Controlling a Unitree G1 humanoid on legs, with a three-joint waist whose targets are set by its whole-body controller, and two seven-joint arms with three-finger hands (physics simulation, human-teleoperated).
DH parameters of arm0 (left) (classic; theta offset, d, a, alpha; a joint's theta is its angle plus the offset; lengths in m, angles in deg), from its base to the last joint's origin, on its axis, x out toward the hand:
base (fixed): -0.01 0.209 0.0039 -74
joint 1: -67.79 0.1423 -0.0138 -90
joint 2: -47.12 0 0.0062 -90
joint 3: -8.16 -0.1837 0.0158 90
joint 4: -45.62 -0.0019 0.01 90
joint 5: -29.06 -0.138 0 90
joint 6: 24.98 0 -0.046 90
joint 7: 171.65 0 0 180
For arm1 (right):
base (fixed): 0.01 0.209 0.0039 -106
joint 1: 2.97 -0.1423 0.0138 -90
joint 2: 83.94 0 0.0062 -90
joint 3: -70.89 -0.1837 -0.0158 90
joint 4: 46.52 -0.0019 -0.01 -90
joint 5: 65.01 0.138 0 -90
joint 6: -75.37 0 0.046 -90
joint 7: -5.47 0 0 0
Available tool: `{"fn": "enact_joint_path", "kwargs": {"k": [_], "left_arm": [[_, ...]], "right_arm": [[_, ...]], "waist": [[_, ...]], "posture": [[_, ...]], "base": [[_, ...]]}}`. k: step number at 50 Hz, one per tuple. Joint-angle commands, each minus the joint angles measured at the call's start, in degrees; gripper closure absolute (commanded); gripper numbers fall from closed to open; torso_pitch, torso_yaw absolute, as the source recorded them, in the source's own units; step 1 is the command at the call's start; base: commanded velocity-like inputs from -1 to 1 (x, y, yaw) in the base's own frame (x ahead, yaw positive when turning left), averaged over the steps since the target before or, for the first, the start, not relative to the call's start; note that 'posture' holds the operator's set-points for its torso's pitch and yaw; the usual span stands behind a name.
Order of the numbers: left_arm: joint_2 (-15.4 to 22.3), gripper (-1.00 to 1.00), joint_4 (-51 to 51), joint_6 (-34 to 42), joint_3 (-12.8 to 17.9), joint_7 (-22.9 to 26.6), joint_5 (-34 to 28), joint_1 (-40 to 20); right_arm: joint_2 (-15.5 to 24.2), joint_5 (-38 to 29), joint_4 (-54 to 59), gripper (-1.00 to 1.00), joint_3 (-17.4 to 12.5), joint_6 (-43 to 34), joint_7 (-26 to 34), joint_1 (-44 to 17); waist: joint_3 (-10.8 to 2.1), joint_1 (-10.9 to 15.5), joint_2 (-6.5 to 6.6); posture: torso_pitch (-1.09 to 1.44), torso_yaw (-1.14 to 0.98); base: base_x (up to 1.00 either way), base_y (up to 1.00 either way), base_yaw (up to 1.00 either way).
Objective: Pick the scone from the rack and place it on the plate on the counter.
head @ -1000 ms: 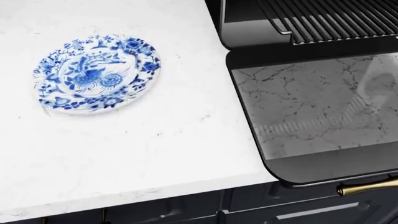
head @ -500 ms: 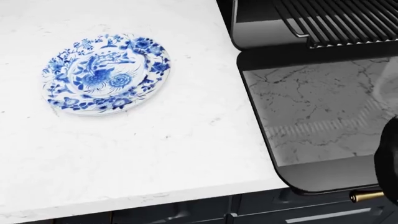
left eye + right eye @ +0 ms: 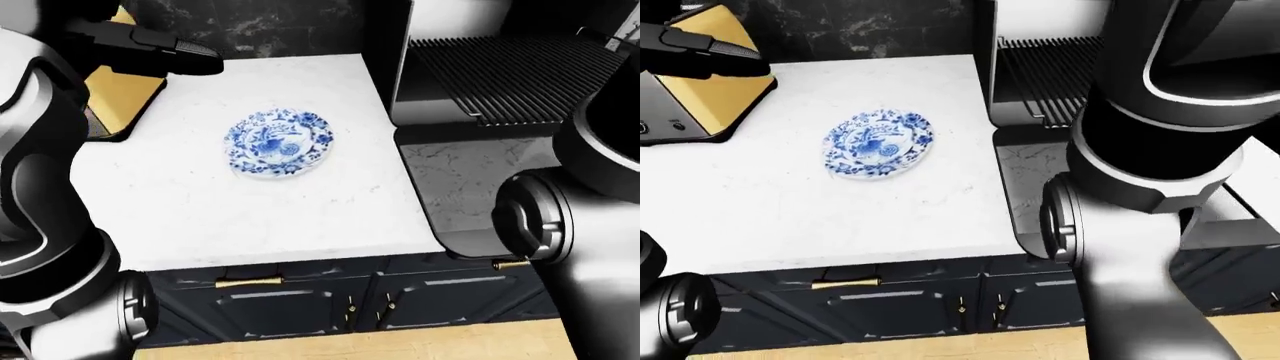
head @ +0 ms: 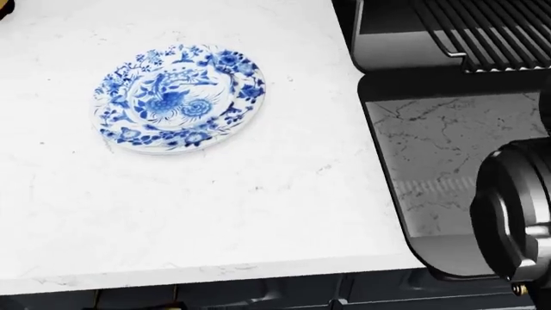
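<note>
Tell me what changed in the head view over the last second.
The whole picture slid rightward, so the camera moved, not the things. The robot's right arm rose into the lower right, covering part of the open oven door. Nothing was grasped or released. The plate stays bare on the counter, and the rack shows no scone.
</note>
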Motion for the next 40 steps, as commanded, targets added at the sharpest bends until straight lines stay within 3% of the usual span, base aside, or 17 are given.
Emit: {"fn": "enact_joint_path", "kwargs": {"k": [1,21,31,40], "left_arm": [[0.8,-1.00,1.5,-1.4,0.9,-0.3,-0.2,-1.5],[2.2,-1.00,1.9,-0.4,1.1,-0.8,0.7,-1.7],[2.4,-1.00,2.0,-0.3,1.1,-0.6,0.2,-1.4],[2.8,-1.00,3.1,0.5,1.8,-0.2,0.6,-0.8]], "right_arm": [[0.1,0.3,0.1,1.00,-0.5,2.3,-1.0,-2.3],[-3.0,4.3,10.9,1.00,0.5,12.0,-5.0,-4.7],[-3.7,1.6,32.4,1.00,1.5,28.0,-5.2,-8.0],[-4.6,-1.0,45.4,1.00,1.6,36.8,-5.8,-8.9]], "waist": [[-1.74,0.4,0.26],[-2.97,8.5,1.57],[-3.76,11.5,2.03],[-4.26,14.1,2.24]], "posture": [[0.00,0.26],[0.00,0.36],[0.00,0.41],[0.00,0.46]], "base": [[0.00,0.00,0.00],[0.00,0.00,0.00],[0.00,0.00,0.00],[0.00,0.00,0.00]]}}
